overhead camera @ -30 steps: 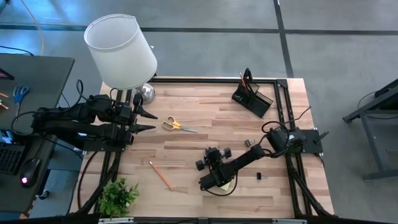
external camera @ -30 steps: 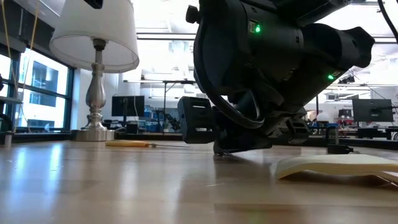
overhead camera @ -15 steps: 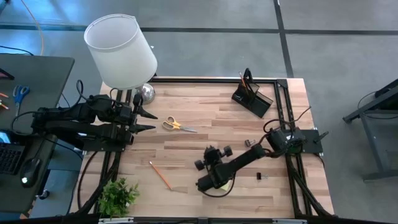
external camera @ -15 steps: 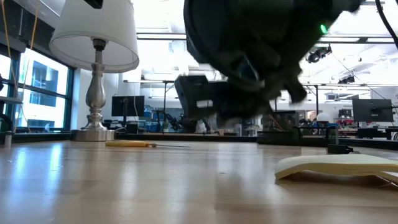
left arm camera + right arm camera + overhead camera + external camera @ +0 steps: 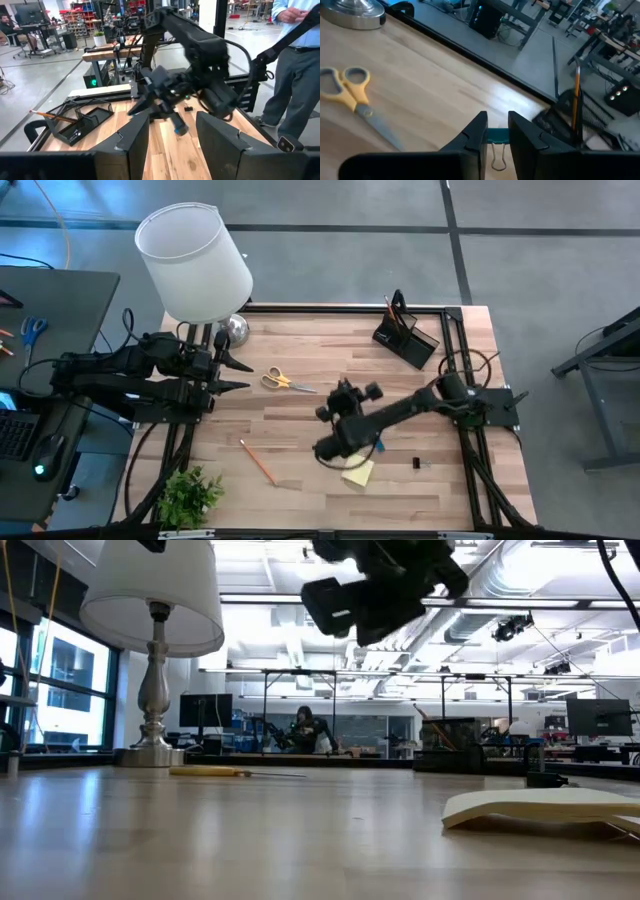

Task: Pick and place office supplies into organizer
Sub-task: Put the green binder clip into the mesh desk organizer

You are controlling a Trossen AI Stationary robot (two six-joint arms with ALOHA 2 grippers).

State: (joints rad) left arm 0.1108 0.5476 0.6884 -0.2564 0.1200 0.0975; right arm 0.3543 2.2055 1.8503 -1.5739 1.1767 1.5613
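The desk carries the black organizer at its far right. Above the middle, the right tool is clamped on a blue binder clip. The left tool waits, fingers apart, by the yellow scissors

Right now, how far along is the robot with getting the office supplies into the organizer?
Done: an orange pencil already stands in the black mesh organizer. In hand: the right pincer, raised above the table, is shut on a small blue binder clip. Left on the wooden table: yellow-handled scissors, a loose orange pencil, a yellow sticky-note pad and a tiny black clip. The left pincer waits, open, at the table's left edge.
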